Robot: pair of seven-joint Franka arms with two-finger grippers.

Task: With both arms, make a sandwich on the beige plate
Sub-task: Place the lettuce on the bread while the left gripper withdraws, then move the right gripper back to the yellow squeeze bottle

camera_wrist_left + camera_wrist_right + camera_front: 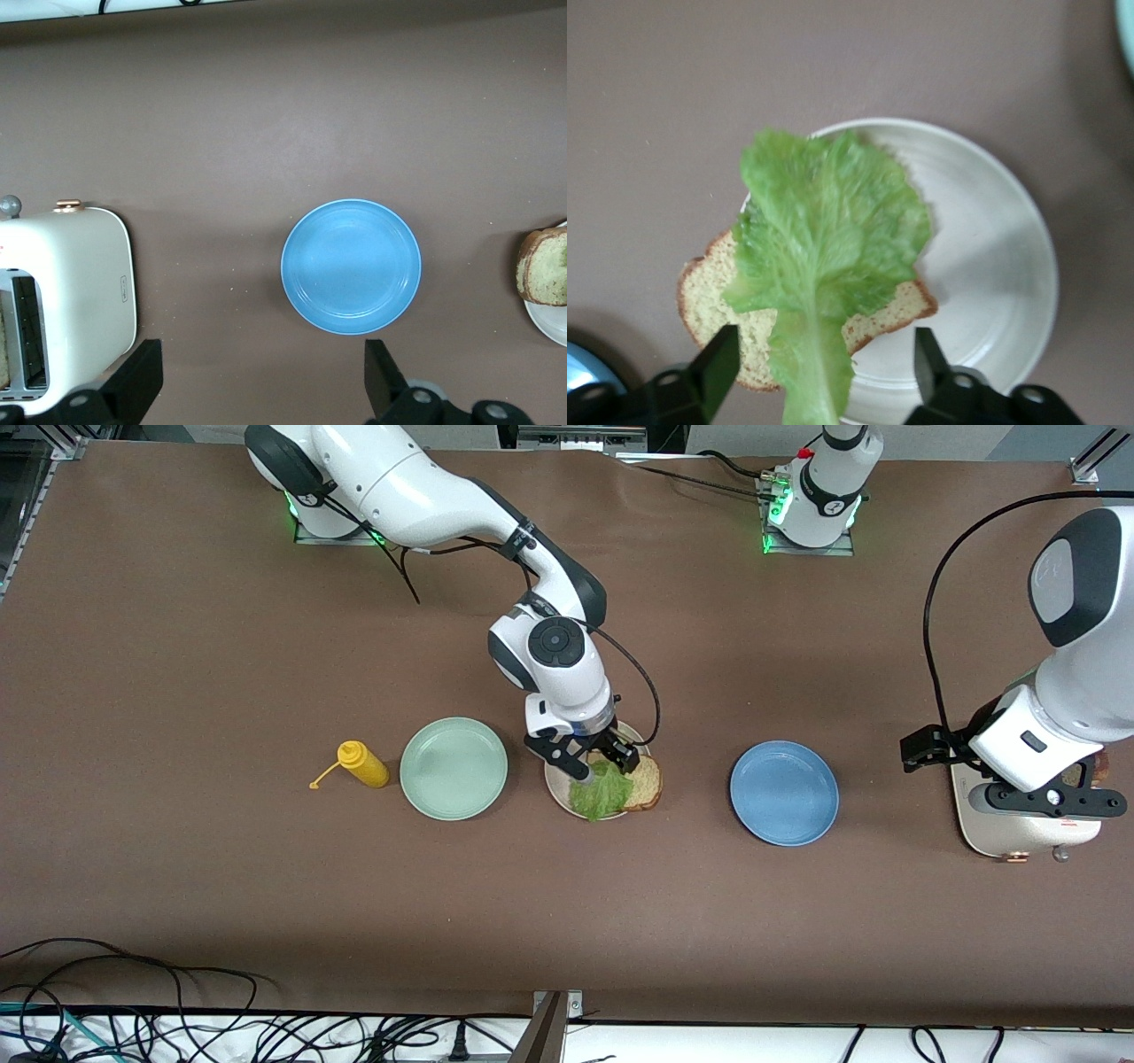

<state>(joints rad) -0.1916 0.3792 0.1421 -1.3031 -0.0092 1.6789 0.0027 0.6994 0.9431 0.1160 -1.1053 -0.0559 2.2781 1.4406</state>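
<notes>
Right wrist view: ruffled green lettuce leaf (828, 239) covering bread slice (713, 305)

mustard bottle (363, 764), mint plate (454, 768), blue plate (784, 792), toaster (1019, 828)

No words, brand names or numbers can be read anywhere in these pictures. The white toaster (66, 297) has a small mark on its side, but it is too tiny to make out. The left arm's base (819, 500) has a small round mark on its dark band, and that cannot be read either.
</notes>
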